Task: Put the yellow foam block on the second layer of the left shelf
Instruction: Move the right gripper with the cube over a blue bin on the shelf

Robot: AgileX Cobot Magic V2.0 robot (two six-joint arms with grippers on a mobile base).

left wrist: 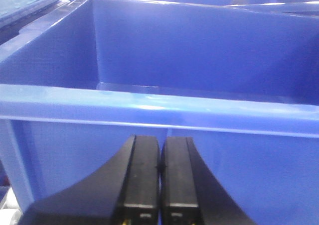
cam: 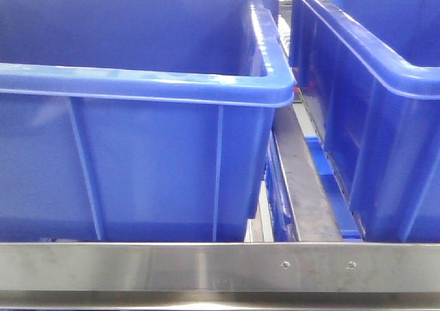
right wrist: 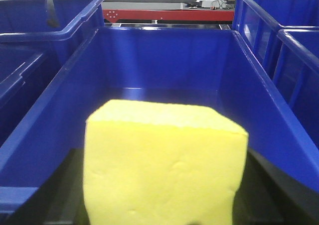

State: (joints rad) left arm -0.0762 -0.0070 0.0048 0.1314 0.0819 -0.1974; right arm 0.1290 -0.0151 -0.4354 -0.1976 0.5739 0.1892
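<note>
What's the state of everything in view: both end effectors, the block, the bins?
left end effector: shut, nothing between its fingers.
right end effector: shut on the yellow foam block.
yellow foam block: held upright, not yet released.
right-wrist bin: open-topped, nothing visible inside.
left-wrist bin: open-topped, a strip of floor showing above its near rim.

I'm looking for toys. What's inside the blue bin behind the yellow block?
Only bare blue walls and a strip of floor show inside the blue bin. The yellow foam block covers the nearer floor, so anything lying there is hidden.
</note>
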